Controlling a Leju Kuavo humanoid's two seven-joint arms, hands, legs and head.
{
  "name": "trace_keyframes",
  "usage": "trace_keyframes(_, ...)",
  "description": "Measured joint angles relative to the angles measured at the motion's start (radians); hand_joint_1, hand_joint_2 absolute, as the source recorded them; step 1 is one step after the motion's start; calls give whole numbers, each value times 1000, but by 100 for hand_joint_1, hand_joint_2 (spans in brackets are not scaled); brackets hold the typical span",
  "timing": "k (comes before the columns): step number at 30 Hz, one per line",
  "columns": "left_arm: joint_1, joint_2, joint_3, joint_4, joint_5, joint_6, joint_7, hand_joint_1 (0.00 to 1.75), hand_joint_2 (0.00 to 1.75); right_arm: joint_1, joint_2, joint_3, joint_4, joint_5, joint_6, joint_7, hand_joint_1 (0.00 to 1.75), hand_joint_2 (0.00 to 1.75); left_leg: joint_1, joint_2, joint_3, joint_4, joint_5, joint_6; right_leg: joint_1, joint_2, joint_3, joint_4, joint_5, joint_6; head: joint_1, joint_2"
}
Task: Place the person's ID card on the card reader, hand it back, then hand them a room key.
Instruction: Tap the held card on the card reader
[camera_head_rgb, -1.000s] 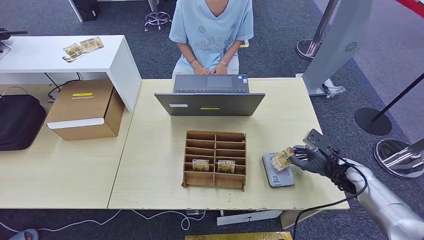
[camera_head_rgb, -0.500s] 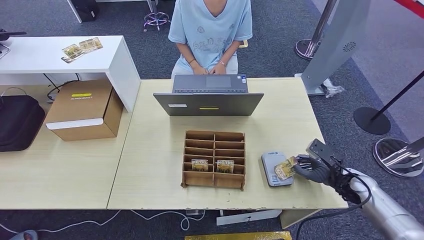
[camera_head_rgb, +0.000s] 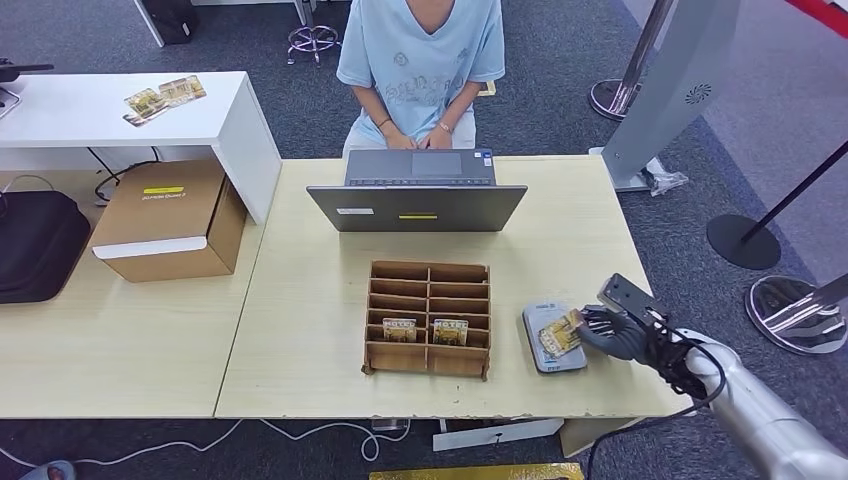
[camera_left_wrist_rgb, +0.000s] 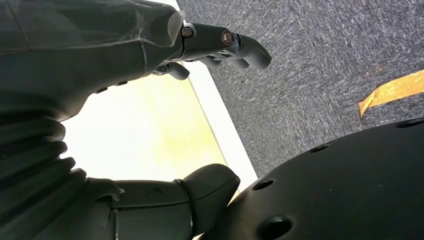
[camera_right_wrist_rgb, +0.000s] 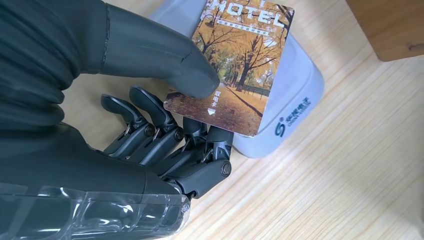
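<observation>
Card (camera_right_wrist_rgb: 235, 70) sits pinched under my right hand's (camera_head_rgb: 612, 333) thumb, lying over the card reader (camera_right_wrist_rgb: 295, 95) just ahead of the fingers, long axis pointing away from the palm; I'd lower and release.

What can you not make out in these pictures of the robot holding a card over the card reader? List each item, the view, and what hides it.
- Card reader: right wrist view, its top face is covered by the card.
- Right hand: the fingers under the card are hidden.
- Laptop screen: head view, faces away.
- Person: head cut off by the top edge.
</observation>
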Motion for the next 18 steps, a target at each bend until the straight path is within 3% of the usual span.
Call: trace_keyframes(18,-1,0,-8,0,-4,-2,0,0,175,-38,42,0,48,25,2,-6,175,175,0,0,0,0,0,0,0,1,0,0,1,1,0,0)
